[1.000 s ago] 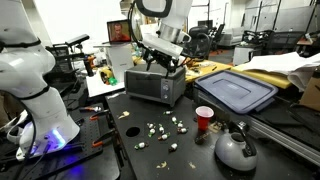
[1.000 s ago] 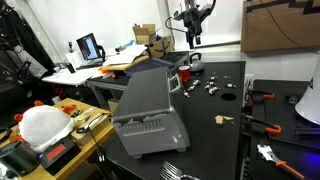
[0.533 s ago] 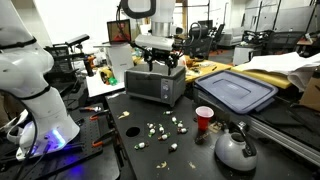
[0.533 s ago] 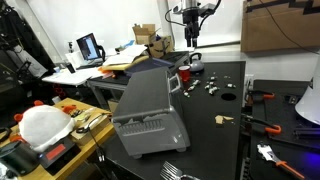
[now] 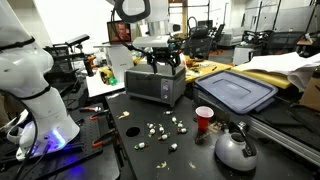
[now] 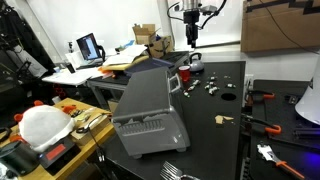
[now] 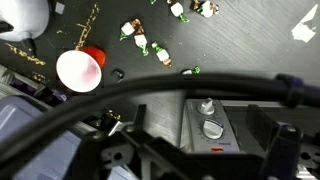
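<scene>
**A:** Above the black table [image 5: 185,160], where is the gripper [image 5: 165,63] held, and how are its jaws set?

**B:** It is held high in front of the grey metal toaster oven [image 5: 155,86]. The jaws are spread wide apart and nothing is gripped between them.

**A:** Which way is the oven found from it?

**B:** Behind and below, it is judged. In the wrist view the oven's knob panel [image 7: 208,120] is framed within the gripper's gap. In an exterior view the oven's long axis is laid across the picture, roughly along the jaw opening.

**A:** What room is offered around it?

**B:** The red plastic cup [image 5: 204,118] and the scattered wrapped sweets [image 5: 160,130] are seen well apart from the oven, toward the grey kettle [image 5: 235,150]. The blue plastic lid [image 5: 238,92] is set near one end. Open air is found above the oven's top.
</scene>
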Available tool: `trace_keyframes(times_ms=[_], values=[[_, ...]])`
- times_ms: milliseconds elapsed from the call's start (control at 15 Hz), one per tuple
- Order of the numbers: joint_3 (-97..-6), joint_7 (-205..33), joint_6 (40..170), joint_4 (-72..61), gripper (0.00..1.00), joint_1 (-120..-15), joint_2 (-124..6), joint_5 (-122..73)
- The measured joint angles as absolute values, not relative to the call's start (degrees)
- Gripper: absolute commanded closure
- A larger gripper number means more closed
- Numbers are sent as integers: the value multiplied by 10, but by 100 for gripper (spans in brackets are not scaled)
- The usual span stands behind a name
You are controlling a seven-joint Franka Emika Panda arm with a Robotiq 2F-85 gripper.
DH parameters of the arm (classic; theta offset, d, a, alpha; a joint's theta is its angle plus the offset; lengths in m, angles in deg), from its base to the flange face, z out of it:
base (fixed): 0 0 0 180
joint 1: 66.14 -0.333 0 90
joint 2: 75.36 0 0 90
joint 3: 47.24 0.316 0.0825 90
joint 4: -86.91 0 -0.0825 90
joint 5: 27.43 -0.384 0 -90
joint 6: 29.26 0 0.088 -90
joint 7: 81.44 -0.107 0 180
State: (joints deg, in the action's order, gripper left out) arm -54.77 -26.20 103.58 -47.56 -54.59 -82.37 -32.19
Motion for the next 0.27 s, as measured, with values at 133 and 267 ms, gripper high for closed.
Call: trace_keyframes(times_ms=[133,267], values=[[-550,-280,1038,-478,0,-546,-823,-321],[-553,-282,1038,-479,0,-546,-823,-321]])
